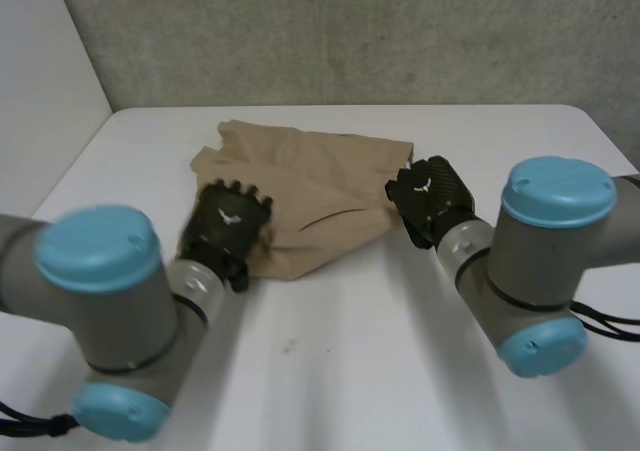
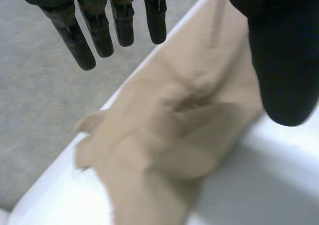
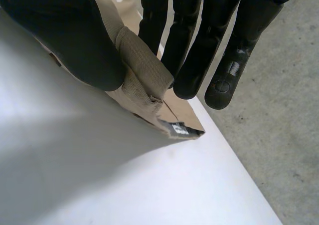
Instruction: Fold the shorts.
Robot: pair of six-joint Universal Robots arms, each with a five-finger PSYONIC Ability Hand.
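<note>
Left hand (image 1: 228, 221) sits at the near left edge of the tan shorts (image 1: 310, 171), which lie rumpled on the white table (image 1: 350, 361) toward its far side. The right hand (image 1: 432, 196) is at the cloth's right edge. In the head view neither grasp can be read, since the backs of both hands cover their fingertips.

In the left wrist view, its fingers (image 2: 99, 35) are straight and held well apart from the thumb (image 2: 281, 70). The shorts lie below them and nothing is held. Whether the palm touches the cloth I cannot tell.

In the right wrist view, the thumb (image 3: 75, 45) and fingers (image 3: 187, 65) pinch a raised fold of the shorts' edge, close to a corner bearing a small label (image 3: 180, 130).

I judge the task to be at the gripping stage, with 1 of 2 hands secured. The next move calls for the left hand to close on its own edge, so both can lift and carry the cloth over evenly. Which part is waistband and which is leg is hard to make out.
</note>
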